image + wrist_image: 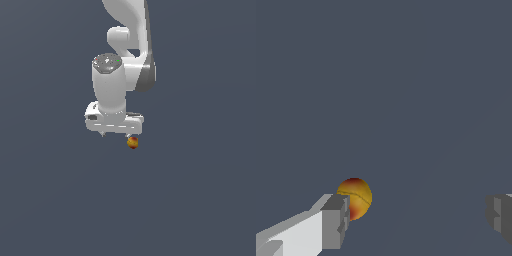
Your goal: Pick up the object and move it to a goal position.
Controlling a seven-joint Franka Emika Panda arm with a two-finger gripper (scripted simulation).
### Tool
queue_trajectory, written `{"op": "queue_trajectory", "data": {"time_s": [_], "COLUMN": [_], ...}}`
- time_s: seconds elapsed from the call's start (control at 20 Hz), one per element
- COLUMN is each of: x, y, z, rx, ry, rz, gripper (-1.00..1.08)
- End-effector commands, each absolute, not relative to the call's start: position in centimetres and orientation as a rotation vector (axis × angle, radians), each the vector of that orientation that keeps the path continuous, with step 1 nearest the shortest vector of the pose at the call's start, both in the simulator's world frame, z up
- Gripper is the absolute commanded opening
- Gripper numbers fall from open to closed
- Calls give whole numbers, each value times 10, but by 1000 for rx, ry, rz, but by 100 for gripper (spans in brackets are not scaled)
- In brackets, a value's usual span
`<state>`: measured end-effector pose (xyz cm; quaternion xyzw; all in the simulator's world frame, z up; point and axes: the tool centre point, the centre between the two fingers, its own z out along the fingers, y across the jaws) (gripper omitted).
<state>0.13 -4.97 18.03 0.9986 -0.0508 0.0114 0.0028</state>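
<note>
My arm [122, 75] comes down from the top centre of the exterior frame, white against a flat grey-blue ground that has no goal marker on it that I can see. My gripper [416, 220] sits low in the wrist frame with its jaws wide apart, one finger [336, 222] at lower left and the other at the lower right edge, nothing between them. The ball [132, 142], orange-yellow with red patches, shows just under the hand's right end in the exterior frame. In the wrist frame it sits behind the tip of the lower-left finger, not in the gap. I judge I am off-centre: I should shift sideways until the ball lies midway between the fingers, then descend and close gently, since a round thing will roll from a one-sided push
</note>
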Motion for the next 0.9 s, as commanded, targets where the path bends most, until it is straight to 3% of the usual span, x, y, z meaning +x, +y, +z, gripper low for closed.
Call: {"op": "queue_trajectory", "data": {"time_s": [0.0,0.85], "x": [-2,-55], "y": [-46,9], "z": [173,90], "rx": [3132,3141], "ry": [-152,-47], "rz": [33,2], "gripper": [100,100]}}
